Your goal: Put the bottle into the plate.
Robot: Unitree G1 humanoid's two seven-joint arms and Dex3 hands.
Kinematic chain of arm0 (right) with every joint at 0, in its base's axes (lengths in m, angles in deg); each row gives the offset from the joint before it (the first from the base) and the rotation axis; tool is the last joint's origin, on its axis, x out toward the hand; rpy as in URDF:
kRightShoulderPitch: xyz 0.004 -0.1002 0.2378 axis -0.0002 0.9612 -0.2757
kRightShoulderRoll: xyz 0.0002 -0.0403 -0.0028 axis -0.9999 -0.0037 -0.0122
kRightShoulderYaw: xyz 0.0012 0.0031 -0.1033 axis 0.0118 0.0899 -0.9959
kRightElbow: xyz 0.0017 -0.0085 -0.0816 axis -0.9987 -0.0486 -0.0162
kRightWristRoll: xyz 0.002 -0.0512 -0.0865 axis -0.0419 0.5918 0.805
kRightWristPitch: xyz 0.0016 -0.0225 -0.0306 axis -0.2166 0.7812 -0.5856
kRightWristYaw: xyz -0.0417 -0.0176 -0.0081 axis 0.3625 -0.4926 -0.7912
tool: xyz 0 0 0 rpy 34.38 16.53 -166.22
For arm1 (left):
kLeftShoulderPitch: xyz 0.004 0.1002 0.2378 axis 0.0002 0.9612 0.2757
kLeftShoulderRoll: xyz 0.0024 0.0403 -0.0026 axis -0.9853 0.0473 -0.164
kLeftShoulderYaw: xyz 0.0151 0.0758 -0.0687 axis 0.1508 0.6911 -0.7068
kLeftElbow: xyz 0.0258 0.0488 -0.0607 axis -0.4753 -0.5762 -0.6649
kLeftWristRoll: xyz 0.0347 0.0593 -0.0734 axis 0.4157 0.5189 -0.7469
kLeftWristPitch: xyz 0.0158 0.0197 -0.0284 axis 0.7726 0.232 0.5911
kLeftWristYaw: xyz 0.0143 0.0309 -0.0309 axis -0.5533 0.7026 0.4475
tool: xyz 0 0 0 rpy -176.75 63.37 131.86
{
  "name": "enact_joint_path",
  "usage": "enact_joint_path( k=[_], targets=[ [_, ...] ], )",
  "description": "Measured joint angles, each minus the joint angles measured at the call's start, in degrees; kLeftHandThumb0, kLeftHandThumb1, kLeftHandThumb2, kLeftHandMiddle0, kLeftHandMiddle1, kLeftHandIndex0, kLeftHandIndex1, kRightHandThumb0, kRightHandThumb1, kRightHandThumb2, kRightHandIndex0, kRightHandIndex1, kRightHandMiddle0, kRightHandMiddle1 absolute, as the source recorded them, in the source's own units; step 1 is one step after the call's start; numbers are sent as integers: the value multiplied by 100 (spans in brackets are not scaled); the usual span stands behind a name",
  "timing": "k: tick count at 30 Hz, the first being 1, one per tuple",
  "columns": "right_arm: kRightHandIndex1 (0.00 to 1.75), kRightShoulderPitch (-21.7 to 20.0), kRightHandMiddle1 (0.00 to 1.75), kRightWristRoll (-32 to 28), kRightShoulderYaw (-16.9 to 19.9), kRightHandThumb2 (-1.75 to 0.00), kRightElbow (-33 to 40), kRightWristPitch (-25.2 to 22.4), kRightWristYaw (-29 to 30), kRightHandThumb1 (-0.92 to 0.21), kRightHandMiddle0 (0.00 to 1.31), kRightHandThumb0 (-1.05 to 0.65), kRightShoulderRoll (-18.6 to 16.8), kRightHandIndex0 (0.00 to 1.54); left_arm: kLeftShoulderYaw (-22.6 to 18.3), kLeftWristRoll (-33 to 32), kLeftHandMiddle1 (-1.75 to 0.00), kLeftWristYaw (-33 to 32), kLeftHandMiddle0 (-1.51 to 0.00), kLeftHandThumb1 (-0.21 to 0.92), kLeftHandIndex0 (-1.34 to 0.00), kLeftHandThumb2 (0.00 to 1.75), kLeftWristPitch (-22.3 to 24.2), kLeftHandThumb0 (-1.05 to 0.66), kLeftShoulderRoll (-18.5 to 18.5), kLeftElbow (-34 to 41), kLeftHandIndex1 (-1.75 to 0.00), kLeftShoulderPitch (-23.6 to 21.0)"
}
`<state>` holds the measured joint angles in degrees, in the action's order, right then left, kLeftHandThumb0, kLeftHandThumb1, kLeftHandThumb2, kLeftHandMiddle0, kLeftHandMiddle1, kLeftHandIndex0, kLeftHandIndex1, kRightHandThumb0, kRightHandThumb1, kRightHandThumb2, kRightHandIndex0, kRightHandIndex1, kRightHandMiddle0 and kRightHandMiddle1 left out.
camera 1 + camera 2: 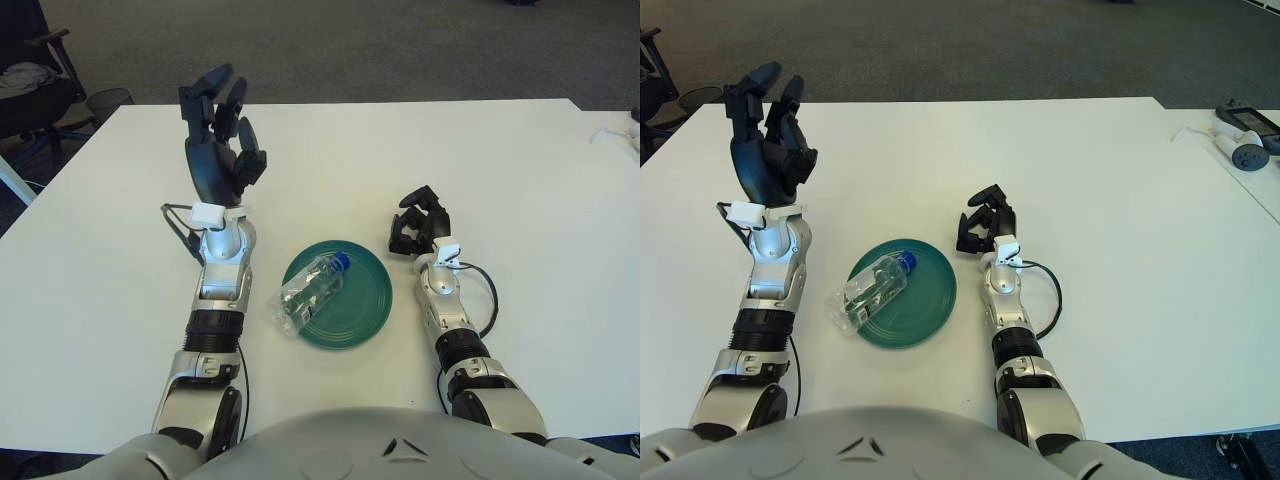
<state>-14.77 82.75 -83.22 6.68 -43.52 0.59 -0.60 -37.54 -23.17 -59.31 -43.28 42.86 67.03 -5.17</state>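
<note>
- My left hand (215, 150) is raised above the table, up and to the left of the plate, fingers spread apart and holding nothing.
- The bottle (310, 291) lies on its side down and to the right of that hand, apart from it. Its long axis runs diagonally, the blue cap toward the plate's middle and the base toward me and my left.
- The green plate (365, 295) holds the bottle's cap end; the base sticks out over the plate's near-left rim, so I judge it only partly in.
- My right hand (418, 222) shows just beside the plate's far-right edge, fingers curled, gripping nothing. It sits closer to the plate; my left is closer to the bottle's overhanging base.
- The white table (520, 180) stretches beyond.
</note>
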Motion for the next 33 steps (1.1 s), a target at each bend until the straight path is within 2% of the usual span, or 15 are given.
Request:
enact_joint_path(
  k=[2,7,13,18,23,27,33],
  targets=[
    [174,2,175,9,-6,-155,1,0,9,-12,52,0,3,76,-61,-2,-25,-1,-60,92,-25,83,28,-83,-2,-57,-121,9],
    [170,18,175,16,-25,-152,29,-2,50,-14,51,0,3,77,-262,-109,-49,104,-54,92,-29,82,-35,-79,-104,-370,-124,-5],
    [168,76,175,16,-46,-151,118,-39,75,-13,51,0,-2,78,-497,-191,-56,294,-51,92,-29,83,-266,-75,-365,-924,-122,3],
    [168,105,175,15,-47,-152,166,-70,81,-13,51,0,-6,78,-574,64,-54,322,-48,92,-26,84,-370,-71,-657,-1241,-117,60],
    [168,113,175,14,-47,-152,173,-72,109,-13,51,0,-13,79,-547,645,-46,307,-48,92,-22,85,-957,-69,-1137,-2019,-108,100],
    [169,122,175,13,-46,-153,174,-72,115,-12,52,0,-13,78,-485,1012,-36,161,-47,92,-16,88,-1284,-68,-1385,-2775,-101,109],
    [169,141,175,12,-51,-153,204,-72,99,-13,51,0,-14,78,-412,1109,-26,132,-49,92,-11,90,-1271,-65,-1509,-3673,-96,107]
  ],
)
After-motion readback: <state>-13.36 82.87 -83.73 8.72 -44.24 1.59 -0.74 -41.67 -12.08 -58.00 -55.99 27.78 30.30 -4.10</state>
